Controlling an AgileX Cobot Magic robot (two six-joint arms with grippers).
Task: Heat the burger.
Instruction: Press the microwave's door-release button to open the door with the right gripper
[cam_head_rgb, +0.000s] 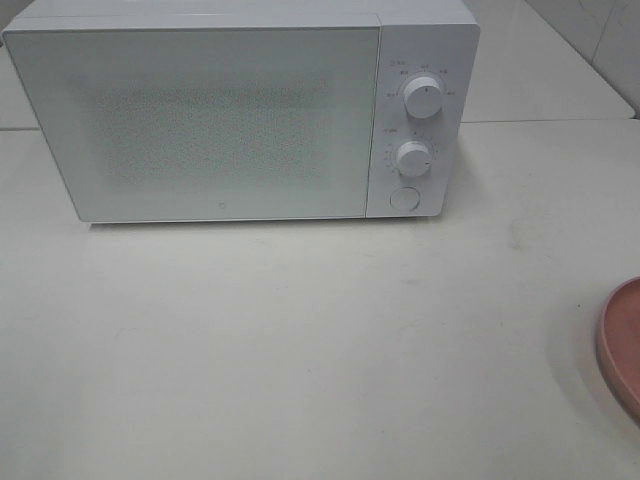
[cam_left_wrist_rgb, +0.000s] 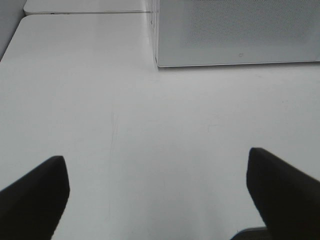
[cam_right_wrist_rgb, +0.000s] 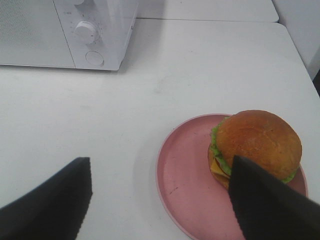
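The burger (cam_right_wrist_rgb: 258, 141), with a glossy brown bun and green lettuce frill, sits on a pink plate (cam_right_wrist_rgb: 182, 175) on the white table. My right gripper (cam_right_wrist_rgb: 160, 175) hovers open above the plate's near side, one dark finger overlapping the burger's edge in its wrist view. In the high view only the plate's rim (cam_head_rgb: 620, 345) shows at the right edge; the burger is out of frame there. My left gripper (cam_left_wrist_rgb: 157, 172) is open over bare table, with the microwave's front corner (cam_left_wrist_rgb: 160, 62) ahead. Neither gripper holds anything.
A white microwave (cam_head_rgb: 200, 120) stands at the back of the table with its door shut. Two dials (cam_head_rgb: 423, 98) and a round button (cam_head_rgb: 404, 198) sit on its right panel. A seam between tables (cam_head_rgb: 550, 121) runs behind it.
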